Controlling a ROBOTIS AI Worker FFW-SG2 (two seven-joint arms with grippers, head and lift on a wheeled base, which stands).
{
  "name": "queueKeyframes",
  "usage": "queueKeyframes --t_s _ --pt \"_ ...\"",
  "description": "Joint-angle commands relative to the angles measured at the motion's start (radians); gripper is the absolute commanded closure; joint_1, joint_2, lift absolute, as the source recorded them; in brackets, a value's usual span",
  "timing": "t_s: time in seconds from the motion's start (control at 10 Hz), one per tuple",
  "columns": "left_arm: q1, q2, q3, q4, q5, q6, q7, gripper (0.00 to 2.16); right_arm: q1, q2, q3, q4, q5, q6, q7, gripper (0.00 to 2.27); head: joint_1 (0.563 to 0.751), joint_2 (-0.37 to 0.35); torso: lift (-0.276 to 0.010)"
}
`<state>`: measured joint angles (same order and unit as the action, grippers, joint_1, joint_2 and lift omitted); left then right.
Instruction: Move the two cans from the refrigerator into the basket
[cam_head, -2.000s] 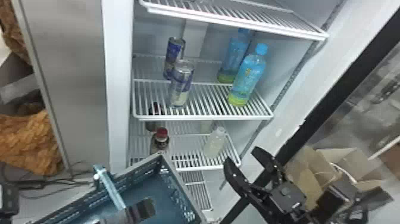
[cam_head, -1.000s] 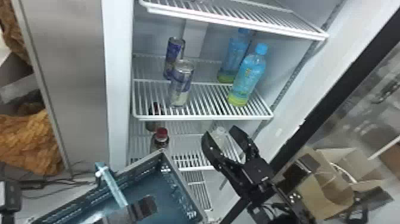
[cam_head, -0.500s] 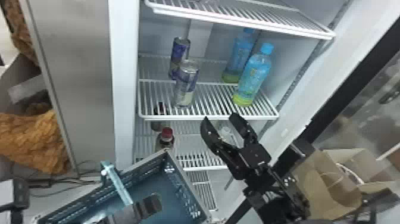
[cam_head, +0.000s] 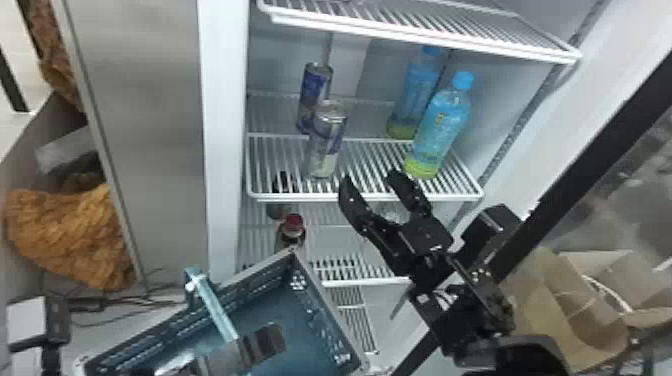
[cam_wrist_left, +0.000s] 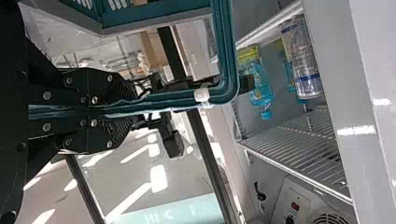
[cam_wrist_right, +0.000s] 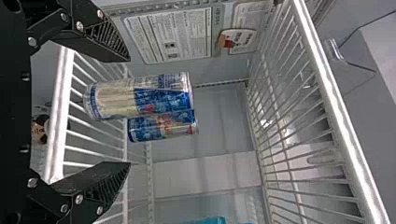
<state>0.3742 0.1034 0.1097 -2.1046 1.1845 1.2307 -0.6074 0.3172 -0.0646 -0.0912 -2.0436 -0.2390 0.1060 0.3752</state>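
Nearest us, low in the head view, we find the basket (cam_head: 320, 310), and at it the left gripper (cam_head: 265, 342), its fingers pressed together on the teal handle (cam_wrist_left: 187, 100). A little farther out we note the right gripper (cam_head: 370, 179), fingers spread wide with nothing pinched between them, just in front of the refrigerator's can shelf (cam_head: 360, 197). On the shelf below it stands a red-capped bottle (cam_head: 291, 232). On the can shelf itself we count two cans, both upright: the near can (cam_head: 327, 140) toward the front edge, the far can (cam_head: 314, 95) right behind it. Whether the two touch, we cannot tell. To their right, well apart, we log two blue-capped bottles on the same shelf, the front bottle (cam_head: 440, 130) partly overlapping our sight of the rear bottle (cam_head: 415, 95), which stands deeper in.
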Motion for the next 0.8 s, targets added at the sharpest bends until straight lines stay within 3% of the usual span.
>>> queueKeyframes --t_s 0.0,0.7 --pt "-0.001 0.004 0.0 0.0 0.0 0.001 0.0 1.2 -0.045 -0.008 0.021 0.035 0.002 0.012 -0.004 0.27 0.695 -0.28 -0.035" --pt "-0.001 0.012 -0.004 0.0 0.002 0.001 0.003 1.2 -0.229 -0.04 0.125 0.184 -0.002 0.022 -0.048 0.27 0.695 -0.211 -0.035"
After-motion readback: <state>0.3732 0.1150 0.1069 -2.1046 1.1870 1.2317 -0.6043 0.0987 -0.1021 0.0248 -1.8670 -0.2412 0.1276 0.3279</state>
